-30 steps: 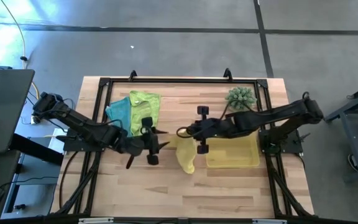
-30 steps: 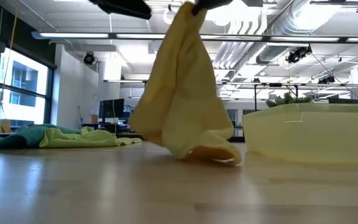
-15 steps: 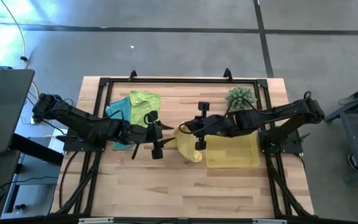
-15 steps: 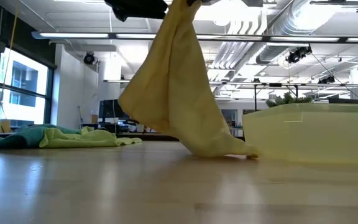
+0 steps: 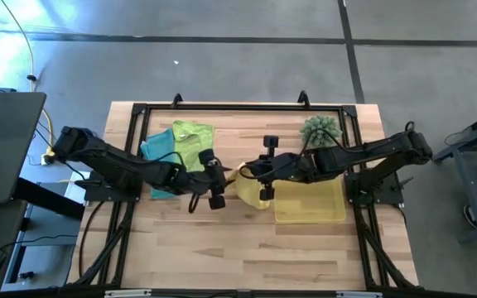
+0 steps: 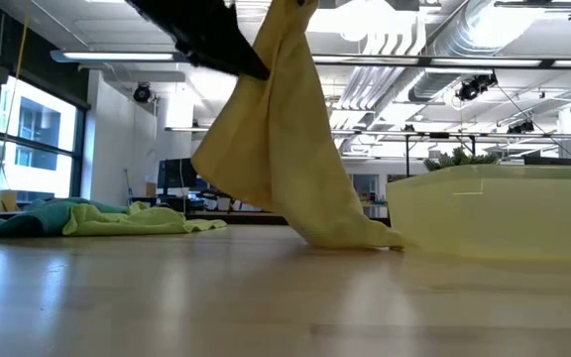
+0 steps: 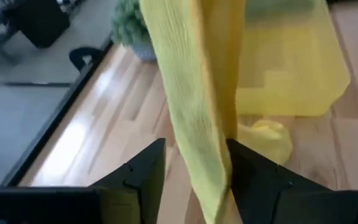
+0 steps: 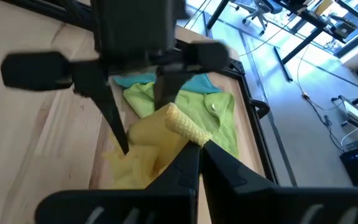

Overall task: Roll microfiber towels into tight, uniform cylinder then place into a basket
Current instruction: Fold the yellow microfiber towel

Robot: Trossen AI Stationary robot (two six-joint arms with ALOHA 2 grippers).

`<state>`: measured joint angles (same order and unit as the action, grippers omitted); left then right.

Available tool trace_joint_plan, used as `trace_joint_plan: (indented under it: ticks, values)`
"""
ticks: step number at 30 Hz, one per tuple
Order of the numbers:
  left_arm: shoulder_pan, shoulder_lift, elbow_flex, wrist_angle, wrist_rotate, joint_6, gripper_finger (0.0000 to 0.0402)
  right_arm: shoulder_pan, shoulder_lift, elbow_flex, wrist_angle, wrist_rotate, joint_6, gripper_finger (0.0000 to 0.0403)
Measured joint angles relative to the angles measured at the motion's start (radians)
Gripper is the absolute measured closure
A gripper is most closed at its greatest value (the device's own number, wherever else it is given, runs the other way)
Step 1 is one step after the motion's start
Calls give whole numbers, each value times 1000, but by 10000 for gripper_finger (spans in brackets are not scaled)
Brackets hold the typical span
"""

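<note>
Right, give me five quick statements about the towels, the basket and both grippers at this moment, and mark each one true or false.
1. The right gripper is shut on a corner of the yellow towel, holding it up off the table. True.
2. The yellow towel hangs fully clear of the table. False: its lower end rests on the wood beside the basket.
3. The left gripper has its fingers on either side of the hanging yellow towel. True.
4. The teal towel and green towel lie in the basket. False: they lie in a heap on the table's far left part.
5. The basket holds a rolled towel. False: no towel is in it.
</note>
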<state>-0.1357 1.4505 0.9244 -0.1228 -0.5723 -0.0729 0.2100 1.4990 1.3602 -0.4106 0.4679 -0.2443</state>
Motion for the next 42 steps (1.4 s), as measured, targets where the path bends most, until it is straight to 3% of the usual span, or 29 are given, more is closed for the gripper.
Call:
trace_joint_plan:
  ticks: [10, 24, 28, 31, 34, 42]
  values:
    - [-3, 59, -1, -201, 11, -160, 323, 0, -2, 0, 5, 2, -25, 403]
    - [-3, 77, -1, -343, 16, -266, 333, 0, -3, 0, 15, 2, -26, 403]
    - [-11, 72, -1, -347, 18, -247, 358, 0, -3, 0, 20, 2, -26, 403]
    - [-17, 31, -1, -354, 14, -202, 390, 0, -5, 0, 24, 2, -26, 403]
    - [-17, -29, -1, -372, 7, -185, 396, 0, -20, 1, 34, 2, -26, 403]
    - [-16, -285, 0, -435, -186, -50, 399, -2, -106, 1, 100, 1, -24, 403]
